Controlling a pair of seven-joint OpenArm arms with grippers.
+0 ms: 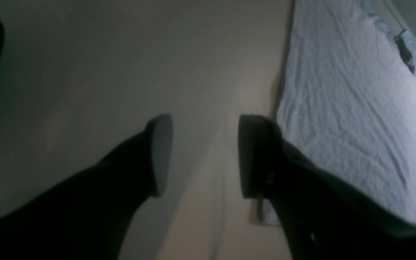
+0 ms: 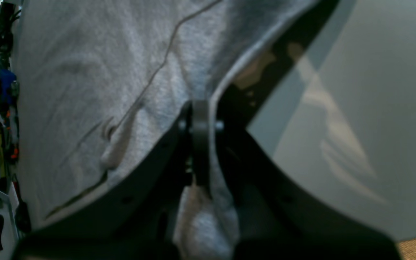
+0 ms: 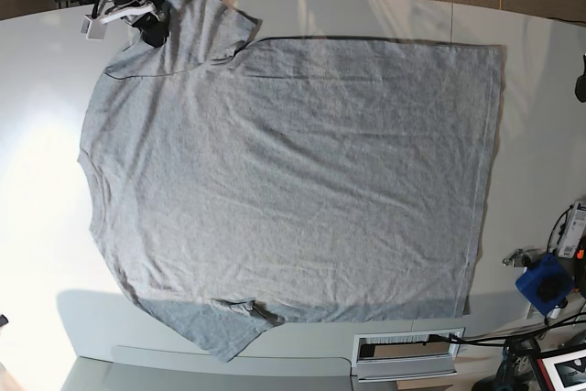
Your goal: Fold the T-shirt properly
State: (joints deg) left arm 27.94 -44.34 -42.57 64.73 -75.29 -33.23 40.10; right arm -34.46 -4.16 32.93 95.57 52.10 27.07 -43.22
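T-shirt lies spread flat, plain side up, over most of the white table. One sleeve at the far corner is lifted, its fabric pinched between the pressed-together fingers of the right gripper. Left gripper hangs over bare table just beside the shirt's edge, fingers spread apart, holding nothing.

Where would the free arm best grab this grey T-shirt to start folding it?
Probably the hem corner of the T-shirt nearest the left gripper, whose jaws hang open over bare table just beside the cloth edge. The shirt lies flat, so slide in low from the table side and pinch the edge. The right gripper already clamps the sleeve end.
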